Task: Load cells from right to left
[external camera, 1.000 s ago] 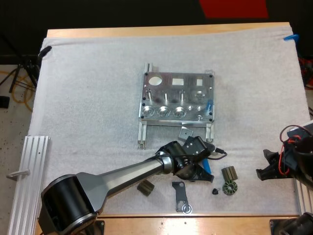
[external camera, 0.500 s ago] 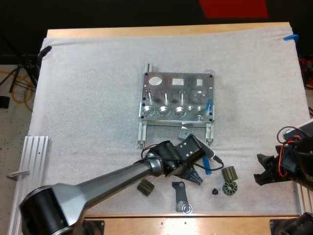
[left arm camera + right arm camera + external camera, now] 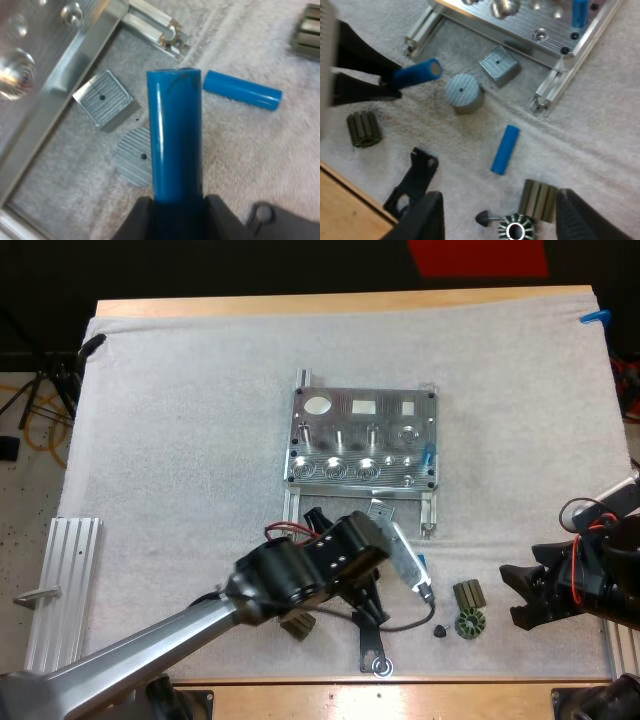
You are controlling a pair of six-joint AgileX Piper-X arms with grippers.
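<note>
— What differs from a second ago?
— In the high view the left arm's wrist has risen and shifted slightly left, away from the dark parts. The right gripper (image 3: 518, 597) has slid leftward from the right edge.

— And the pincers?
— The left gripper (image 3: 175, 212) pinches a blue cylinder (image 3: 176, 140) by its lower end, fingers pressing from both sides. The piece is held off the mat (image 3: 180, 420), over a round metal disc (image 3: 131, 164). The right gripper's fingers (image 3: 422, 220) stand spread, touching nothing.

— Edges, room to move?
— A second blue cylinder (image 3: 504, 149) lies flat on the mat near the foot of the fixture's right rail. A square metal block (image 3: 103, 98) sits just beside the disc. Near the right gripper are a ribbed dark block (image 3: 468, 594) and a dark gear (image 3: 467, 624). A black bracket (image 3: 372, 642) lies at bottom centre. The mat's upper and left stretches are bare white.

— What does the fixture hold?
— The metal fixture (image 3: 362, 437) sits at centre frame. One blue cell (image 3: 429, 455) stands in its right-end socket, and the round pockets left of it show bare metal.
</note>
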